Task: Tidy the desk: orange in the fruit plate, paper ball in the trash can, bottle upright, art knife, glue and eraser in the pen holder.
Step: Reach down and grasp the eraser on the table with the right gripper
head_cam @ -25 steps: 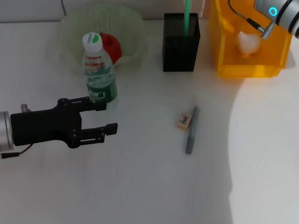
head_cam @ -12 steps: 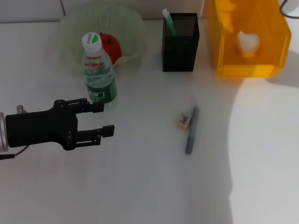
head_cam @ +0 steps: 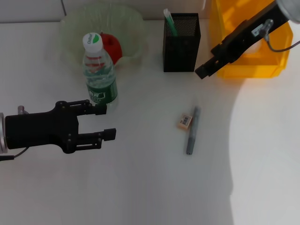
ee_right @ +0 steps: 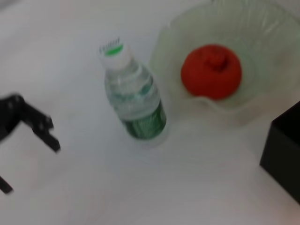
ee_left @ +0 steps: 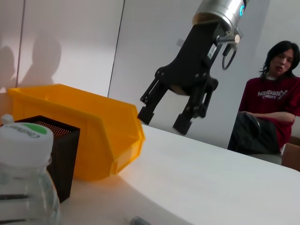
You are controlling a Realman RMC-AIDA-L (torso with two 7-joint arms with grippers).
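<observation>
The orange (head_cam: 112, 47) lies in the fruit plate (head_cam: 75, 28) at the back left. The bottle (head_cam: 99, 75) stands upright in front of it. The pen holder (head_cam: 180, 47) holds a green-and-white stick (head_cam: 168, 21). The eraser (head_cam: 184, 121) and a grey stick-shaped knife (head_cam: 192, 131) lie side by side on the desk. My right gripper (head_cam: 208, 61) hangs open and empty between the pen holder and the trash can (head_cam: 248, 70); it also shows open in the left wrist view (ee_left: 161, 121). The arm hides the paper ball. My left gripper (head_cam: 107, 121) is open and empty just in front of the bottle.
A person (ee_left: 272, 103) sits beyond the desk's right side. The right wrist view shows the bottle (ee_right: 136, 103), the orange (ee_right: 212, 71) in the plate and a corner of the pen holder (ee_right: 283, 154).
The green stick has dropped into the pen holder. My right arm went out of view, then came back down in front of the trash can. The left gripper has barely moved.
</observation>
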